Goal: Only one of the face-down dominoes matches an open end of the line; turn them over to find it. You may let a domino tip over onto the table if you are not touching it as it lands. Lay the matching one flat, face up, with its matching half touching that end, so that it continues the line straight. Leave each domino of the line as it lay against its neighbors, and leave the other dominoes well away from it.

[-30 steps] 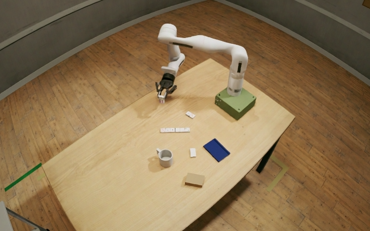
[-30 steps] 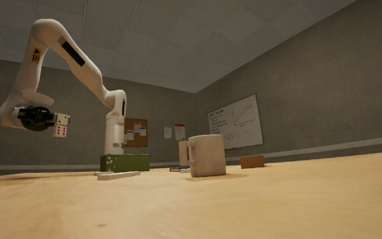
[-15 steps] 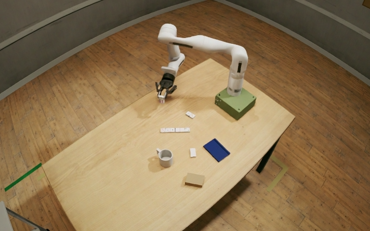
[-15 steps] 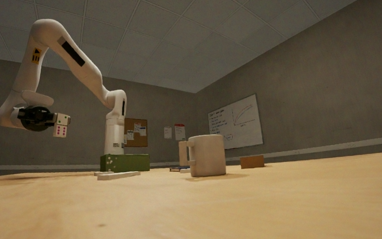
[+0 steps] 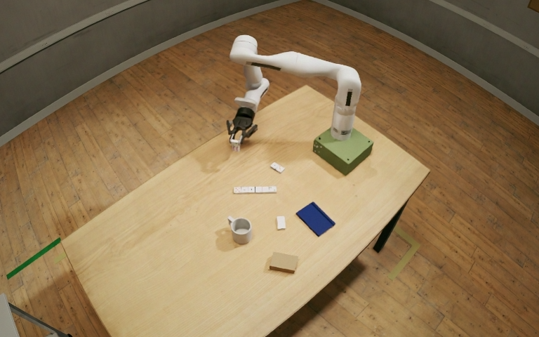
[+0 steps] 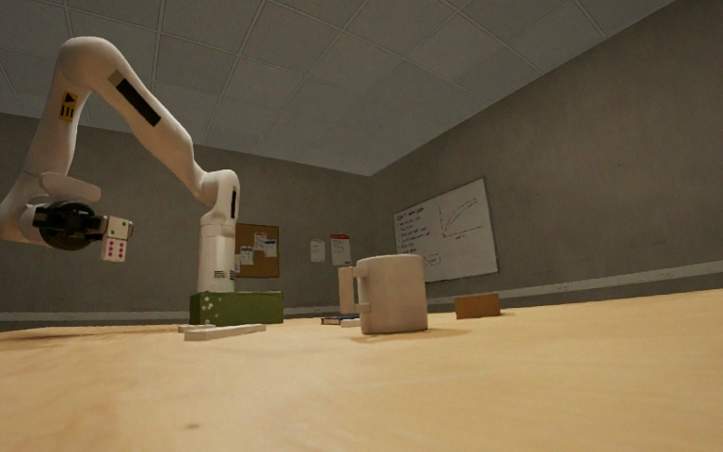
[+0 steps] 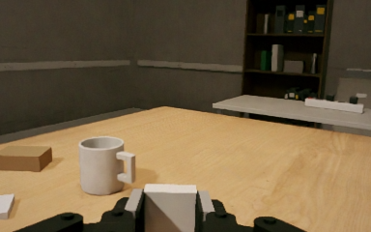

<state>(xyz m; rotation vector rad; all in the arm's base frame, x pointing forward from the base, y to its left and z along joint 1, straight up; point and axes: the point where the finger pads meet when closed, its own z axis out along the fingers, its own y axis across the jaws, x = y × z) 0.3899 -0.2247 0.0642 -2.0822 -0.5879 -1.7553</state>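
Note:
My gripper (image 5: 236,140) (image 6: 118,228) (image 7: 170,207) is shut on a white domino (image 5: 236,147) (image 6: 114,248) (image 7: 170,217), held well above the table beyond the line. In the exterior view its face shows two green pips above and six magenta pips below. The line of dominoes (image 5: 255,189) (image 6: 223,332) lies straight, face up; its left end shows several reddish pips, its right end small pips too faint to count. Another domino (image 5: 277,167) lies face up between the line and the robot base, its pips unclear. A plain white domino (image 5: 281,222) (image 7: 6,205) lies face down on the near side of the line.
A grey mug (image 5: 241,230) (image 6: 394,293) (image 7: 100,166) stands near the face-down domino. A blue tray-like object (image 5: 315,218) lies to its right, a tan block (image 5: 283,262) (image 6: 476,306) (image 7: 26,159) nearer the table edge. The green robot base (image 5: 343,151) (image 6: 245,307) stands on the table.

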